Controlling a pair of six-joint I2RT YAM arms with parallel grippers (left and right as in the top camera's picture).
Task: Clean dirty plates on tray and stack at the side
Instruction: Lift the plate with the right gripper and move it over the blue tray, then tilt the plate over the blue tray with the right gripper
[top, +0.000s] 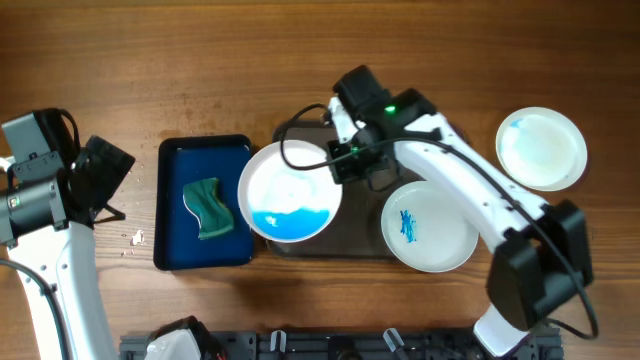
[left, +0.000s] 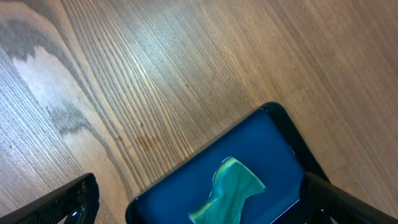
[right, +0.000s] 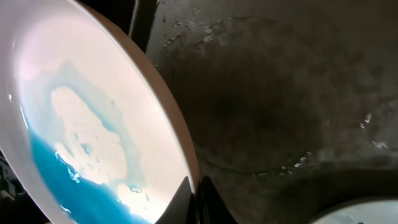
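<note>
White, round and shallow, one plate (top: 290, 190) hangs tilted over the left end of the large dark brown-grey rectangular tray (top: 355, 232), with its right rim pinched in the right gripper (top: 345, 160). Those jaws are shut hard on the plate. In the wrist view the black fingertips (right: 198, 200) clamp either side of the thin rim. Bright blue liquid (top: 292, 222) sits pooled along the plate's lower side, with a paler blue film above it. Droplets (right: 292, 165) glisten on the tray's dark floor beneath.

A second plate (top: 445, 240), equally white and round, lies flat on the right part of that tray, with a blue smear near its middle. A third plate (top: 541, 150), carrying only a faint blue tint, rests off the tray on the wooden table (top: 200, 70), well apart to the right.

Just left of the held plate is a smaller blue tray (top: 232, 165) with a wavy green sponge (top: 208, 208) lying in it. From above, the plate's left edge overlaps this tray's right rim.

Further left, the left gripper (top: 112, 185) hovers over bare wood beside the blue tray, with its jaws spread wide and nothing between them.
</note>
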